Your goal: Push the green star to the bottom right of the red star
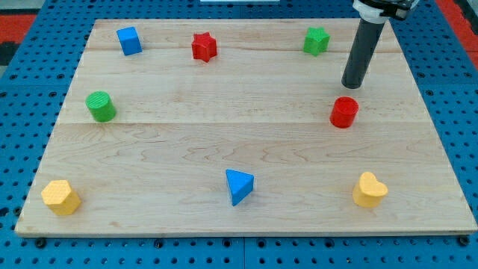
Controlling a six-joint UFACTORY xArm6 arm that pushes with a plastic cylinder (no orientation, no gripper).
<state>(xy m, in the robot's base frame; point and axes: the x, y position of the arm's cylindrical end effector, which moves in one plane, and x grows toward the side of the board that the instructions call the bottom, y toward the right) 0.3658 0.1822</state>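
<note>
The green star (316, 41) lies near the view's top right of the wooden board (224, 142). The red star (203, 46) lies near the view's top, left of centre, well to the left of the green star. My tip (351, 85) rests on the board below and to the right of the green star, apart from it, and just above the red cylinder (344, 112).
A blue cube (129, 40) is at the top left, a green cylinder (100, 106) at the left, a yellow block (60, 197) at the bottom left, a blue triangle (239, 186) at the bottom centre, a yellow heart (370, 190) at the bottom right.
</note>
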